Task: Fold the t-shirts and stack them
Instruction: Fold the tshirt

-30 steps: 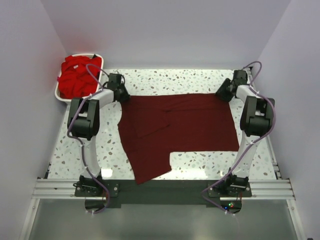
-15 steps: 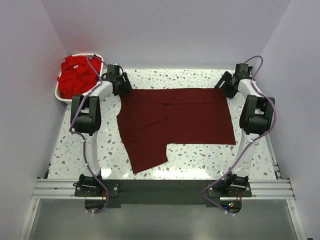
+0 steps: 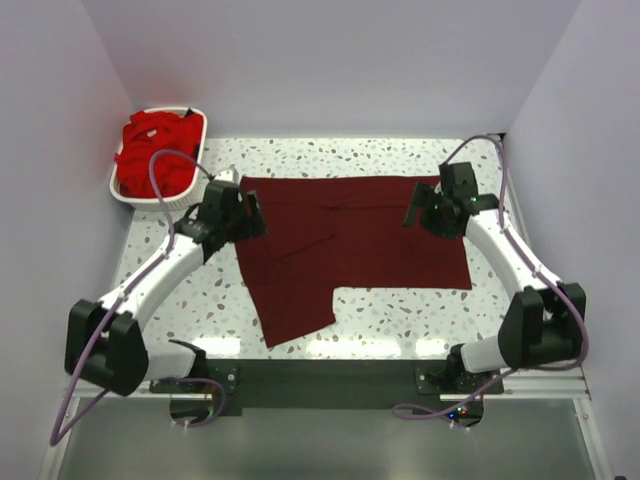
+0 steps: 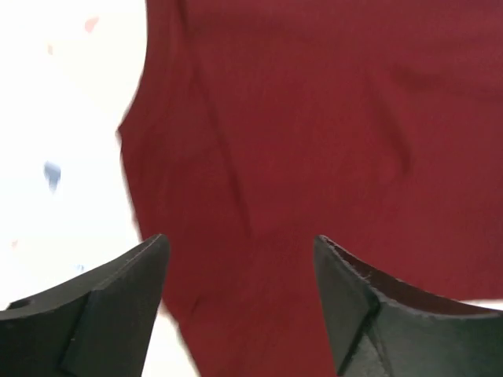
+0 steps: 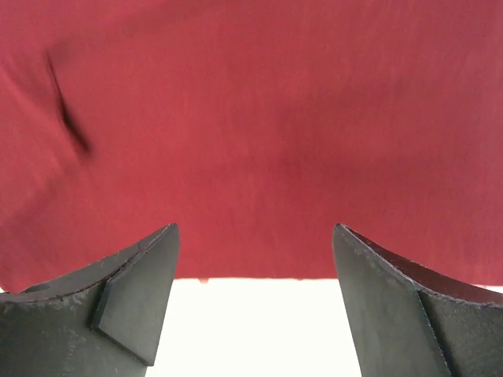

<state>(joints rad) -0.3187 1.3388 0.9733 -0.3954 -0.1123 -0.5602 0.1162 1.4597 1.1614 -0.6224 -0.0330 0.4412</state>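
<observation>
Left gripper (image 4: 240,255) gapes over maroon t-shirt (image 3: 380,238) lying left-to-right.

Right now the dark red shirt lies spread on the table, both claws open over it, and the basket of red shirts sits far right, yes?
Not quite: the top view shows the basket of red shirts in the far left corner. The rest holds: the dark red shirt lies spread on the table, left gripper and right gripper open over it.
</observation>
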